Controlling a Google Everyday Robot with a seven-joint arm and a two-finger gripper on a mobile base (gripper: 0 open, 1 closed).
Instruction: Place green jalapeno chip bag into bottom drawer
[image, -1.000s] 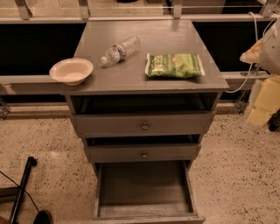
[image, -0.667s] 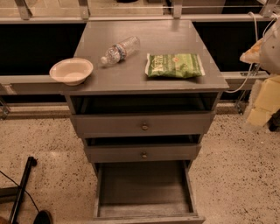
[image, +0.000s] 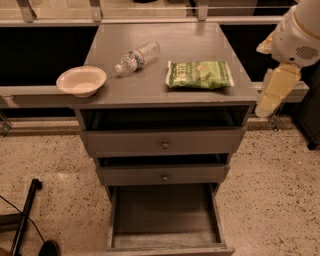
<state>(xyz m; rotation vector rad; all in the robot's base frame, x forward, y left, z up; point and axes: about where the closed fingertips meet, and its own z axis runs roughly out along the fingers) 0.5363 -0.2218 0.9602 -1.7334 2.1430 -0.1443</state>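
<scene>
Unreadable pale lettering on green jalapeno chip bag (image: 200, 75) atop cabinet (image: 150, 87); bottom drawer (image: 165, 215) open; claw (image: 274, 92) far right, state unclear.

— What does the arm look like?
— A rounded white arm housing (image: 300, 30), smooth, with a small dotted grille (image: 306, 51) on its side.
— And the gripper?
— The gripper (image: 274, 92) is pale cream, long and flat, just below that housing at the far right.

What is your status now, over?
Gripper right of grey cabinet, beside its top. Flat bright green chip bag lies on cabinet top. Deep grey bottom drawer open. Clear plastic bottle left of bag, not touching.
</scene>
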